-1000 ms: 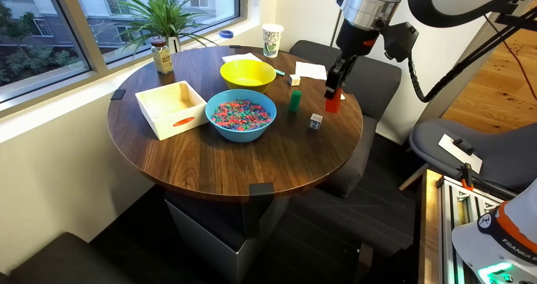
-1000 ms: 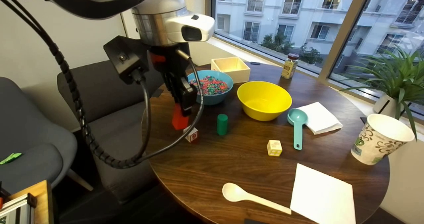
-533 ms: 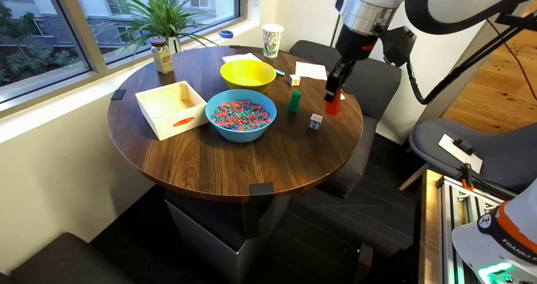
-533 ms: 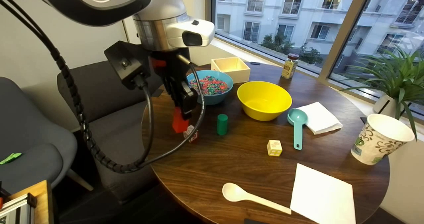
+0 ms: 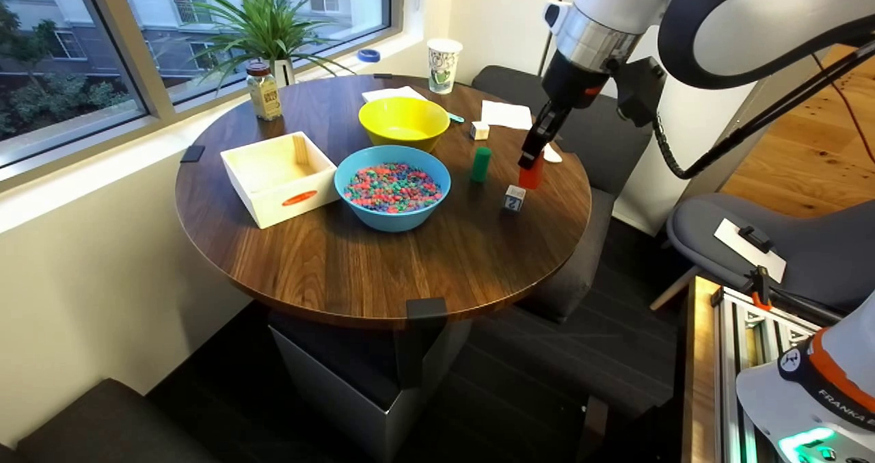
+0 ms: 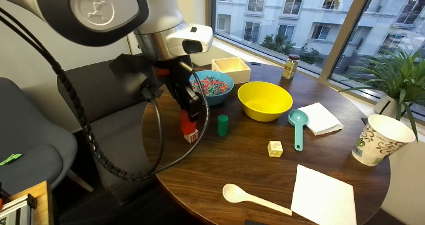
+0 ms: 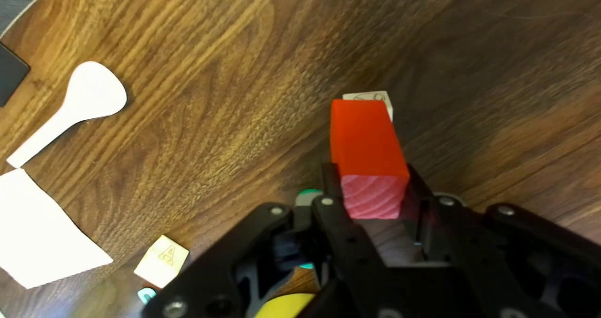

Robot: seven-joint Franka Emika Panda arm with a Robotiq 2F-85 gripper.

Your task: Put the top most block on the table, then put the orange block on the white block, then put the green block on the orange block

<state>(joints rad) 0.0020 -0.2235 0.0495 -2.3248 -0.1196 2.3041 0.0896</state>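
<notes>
My gripper point(image 5: 530, 161) is shut on the orange block point(image 5: 531, 178), a tall red-orange piece. In the wrist view the fingers grip the near end of the orange block point(image 7: 368, 139). The white block point(image 5: 514, 200), a small cube with printed marks, stands on the dark brown table point(image 5: 355, 265). The orange block's lower end is close over the white block point(image 6: 191, 137); I cannot tell if they touch. In the wrist view most of the white block point(image 7: 375, 96) is hidden behind it. The green block point(image 6: 222, 125), an upright cylinder, stands beside them on the table.
A blue bowl of beads point(image 5: 393, 220), a yellow bowl point(image 6: 265, 115) and a wooden box point(image 5: 273, 203) stand near. A second pale cube point(image 6: 275, 148), a white spoon point(image 6: 237, 193), teal measuring spoons point(image 6: 298, 132), napkins point(image 6: 323, 195) and a paper cup point(image 6: 378, 142) are on the table.
My gripper has carried the orange block sideways toward the white block, and the arm has tilted and lowered slightly. The orange block now overlaps the white block's top in an exterior view.
</notes>
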